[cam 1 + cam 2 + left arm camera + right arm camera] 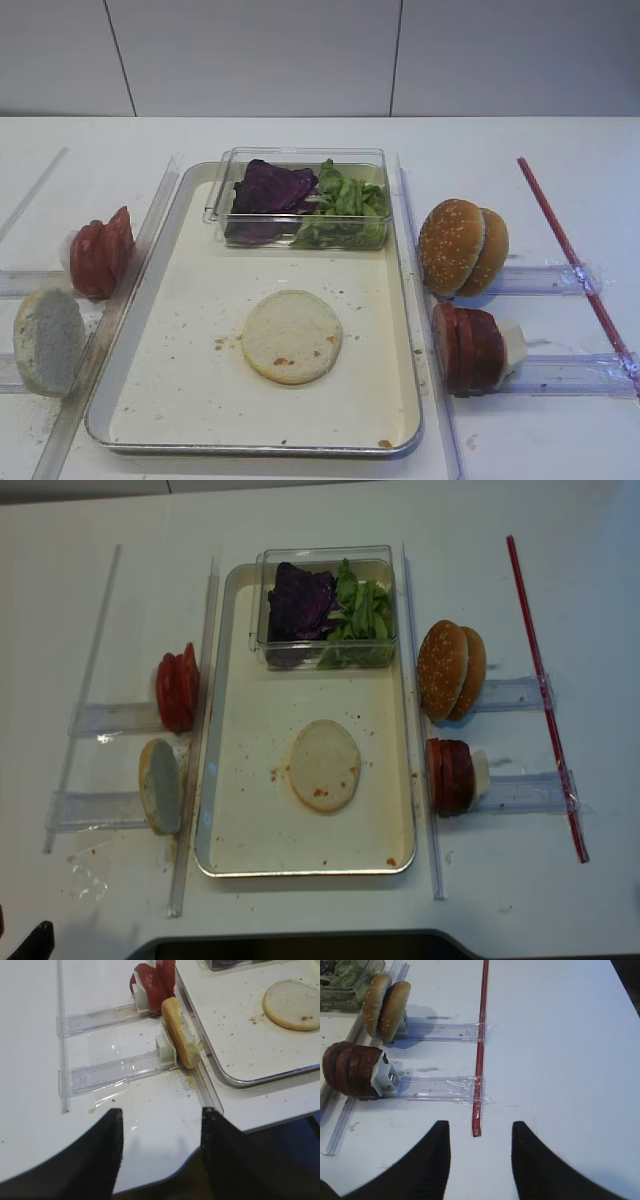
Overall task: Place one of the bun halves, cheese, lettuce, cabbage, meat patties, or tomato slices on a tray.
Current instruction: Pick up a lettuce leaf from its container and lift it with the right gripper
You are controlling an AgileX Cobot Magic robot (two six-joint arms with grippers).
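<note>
Right gripper (479,1160) empty, jaws apart, high over counter. Patties (351,1070) ahead-left of it, standing on edge in rack, stack axis left-right; right arm nearer. Tray (402,300) just beyond, bun half (292,336) on it. Left gripper (161,1155) also apart.

2 high views face the bench (300,140): 1 slanted from the front, 1 nearly overhead, sharing the tray (228,780). Each wrist view looks down past its tool, right (479,1160) and left (160,1155).
</note>
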